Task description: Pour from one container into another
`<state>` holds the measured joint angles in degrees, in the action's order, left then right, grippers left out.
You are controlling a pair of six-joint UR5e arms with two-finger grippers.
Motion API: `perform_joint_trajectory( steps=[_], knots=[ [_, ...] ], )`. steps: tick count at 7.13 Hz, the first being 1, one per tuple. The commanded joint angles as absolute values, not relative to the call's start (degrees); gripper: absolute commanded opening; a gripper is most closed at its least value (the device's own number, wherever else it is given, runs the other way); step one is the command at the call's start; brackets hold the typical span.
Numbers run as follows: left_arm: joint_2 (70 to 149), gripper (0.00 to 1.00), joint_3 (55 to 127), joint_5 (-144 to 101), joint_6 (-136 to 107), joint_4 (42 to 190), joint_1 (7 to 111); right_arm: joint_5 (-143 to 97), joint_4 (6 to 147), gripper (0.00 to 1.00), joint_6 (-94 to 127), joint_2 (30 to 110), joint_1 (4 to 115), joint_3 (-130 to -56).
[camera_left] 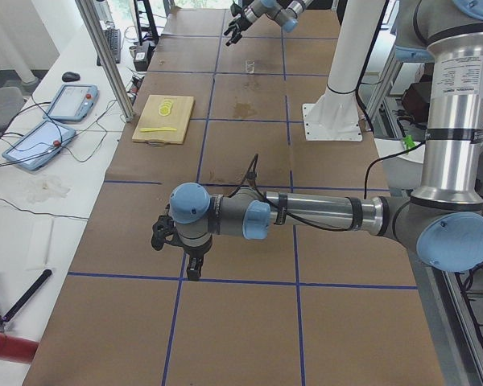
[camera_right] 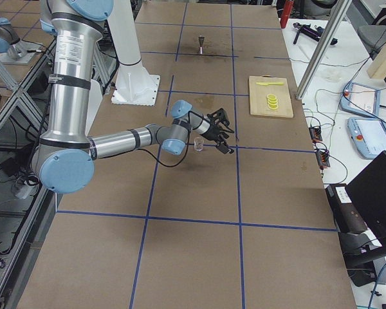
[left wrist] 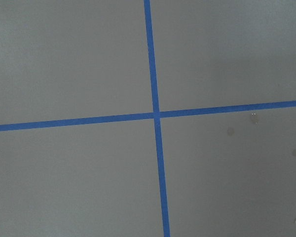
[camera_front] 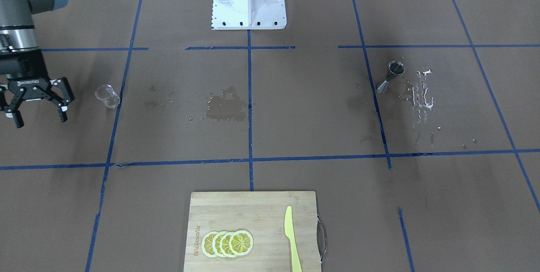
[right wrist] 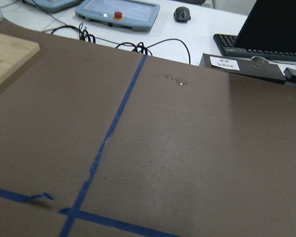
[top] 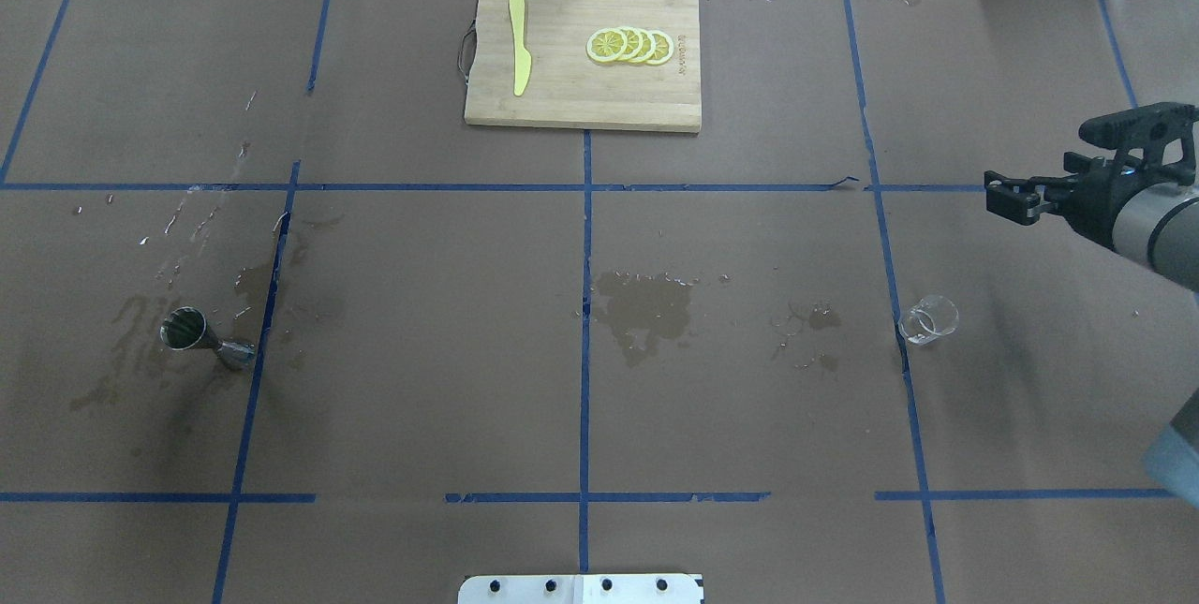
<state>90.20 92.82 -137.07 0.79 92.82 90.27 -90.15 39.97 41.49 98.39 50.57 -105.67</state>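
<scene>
Glass point(camera_front: 107, 96) sits near the right gripper point(camera_front: 40, 118), not touching; gripper spread wide, empty.

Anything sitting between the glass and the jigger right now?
No objects: the overhead view shows only wet patches and blue tape lines between glass and jigger.
</scene>
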Motion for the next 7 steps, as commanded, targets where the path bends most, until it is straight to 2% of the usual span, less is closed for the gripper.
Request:
perform_joint_trajectory(
  steps=[1, 3, 5, 7],
  knots=[
    [90.26, 1.0, 92.81, -137.02, 0.79, 92.81, 90.26, -116.79, 53.28, 1.0, 18.5, 98.17, 72.24, -104.86],
    [90.26, 1.0, 92.81, -137.02, 0.88, 92.81, 90.26, -129.86, 69.53, 1.0, 6.2, 98.26, 85.46, -104.59],
    [90.26, 1.0, 92.64, -137.02, 0.88, 92.81, 90.26, -132.71, 88.31, 1.0, 4.31, 97.48, 88.67, -104.76],
    [90.18, 1.0, 92.81, -137.02, 0.88, 92.73, 90.26, -132.54, 89.21, 1.0, 5.18, 101.93, 89.74, -104.59]
  ],
)
